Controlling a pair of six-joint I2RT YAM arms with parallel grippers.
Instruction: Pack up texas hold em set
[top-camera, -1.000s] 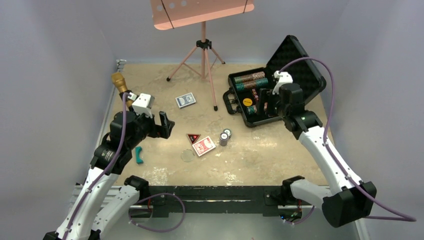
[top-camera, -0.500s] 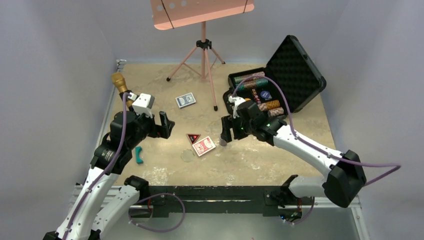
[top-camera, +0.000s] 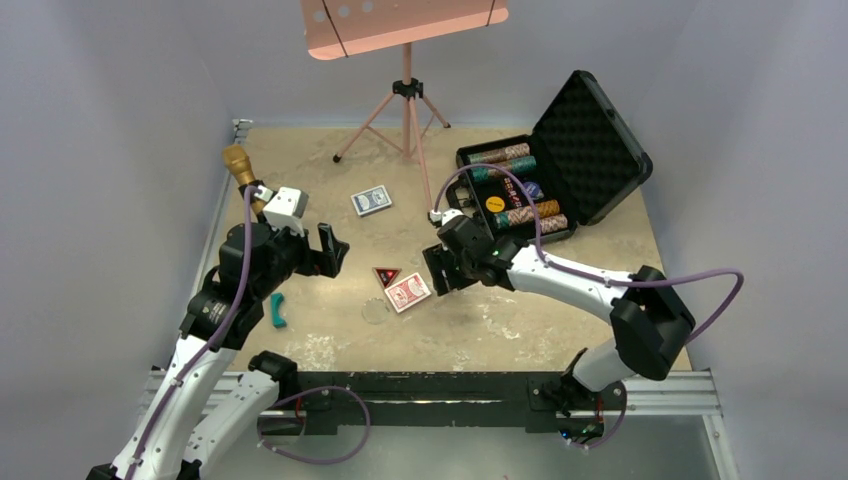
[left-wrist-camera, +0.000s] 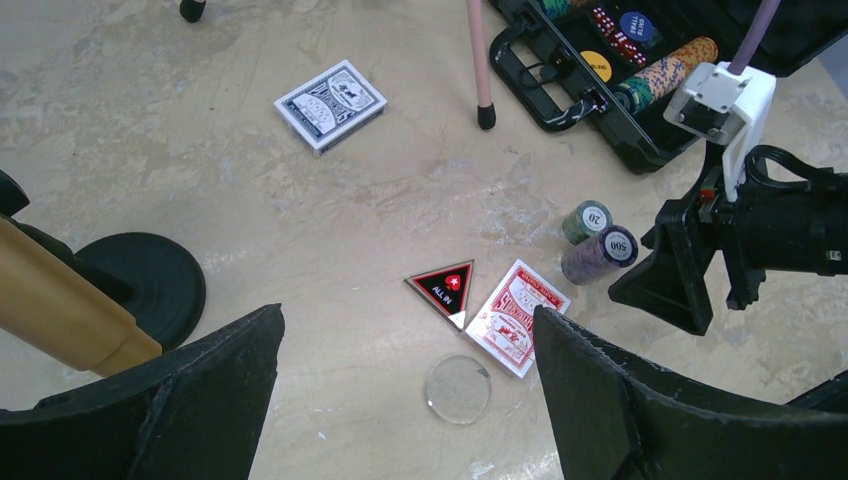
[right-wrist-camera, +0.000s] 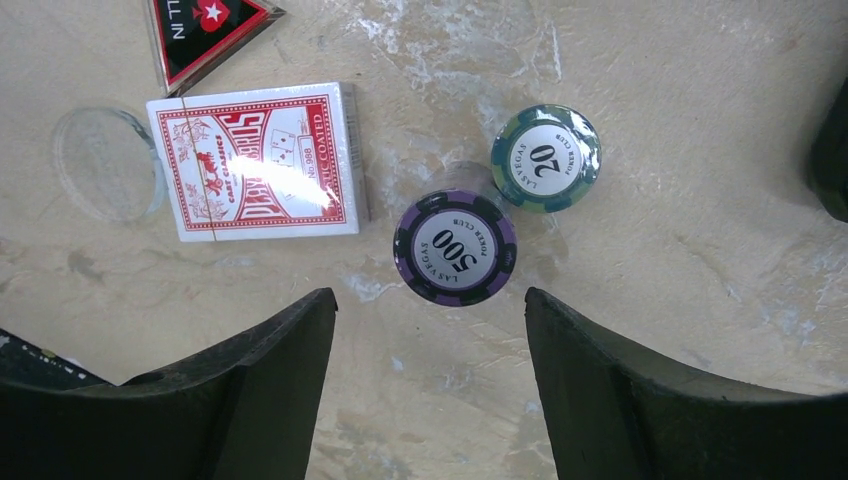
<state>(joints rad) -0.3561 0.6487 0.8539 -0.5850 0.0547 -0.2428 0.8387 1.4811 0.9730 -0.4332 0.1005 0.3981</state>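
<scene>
R gripper (right-wrist-camera: 428, 318) hovers over purple striped 500 chip stack (right-wrist-camera: 455, 247), fingers wide apart, nothing held. We'd centre on it, drop straight and pinch low so chips don't spill. Green 20 chip stack (right-wrist-camera: 545, 157) sits close beside; avoid clipping it. L gripper (left-wrist-camera: 405, 330) is spread too, empty. Farther back: black foam-lined hard case (top-camera: 590, 135), lid open, more chips inside.

The scene is lit brightly and evenly from above, and only soft, short shadows are cast on the tabletop (top-camera: 480, 330). A white patch of glare is seen on the wrap of the red card deck (right-wrist-camera: 255, 160). The dark fingers (right-wrist-camera: 200, 400) of the right claw (right-wrist-camera: 428, 296) are rendered slightly soft, with surface detail lost in black.
</scene>
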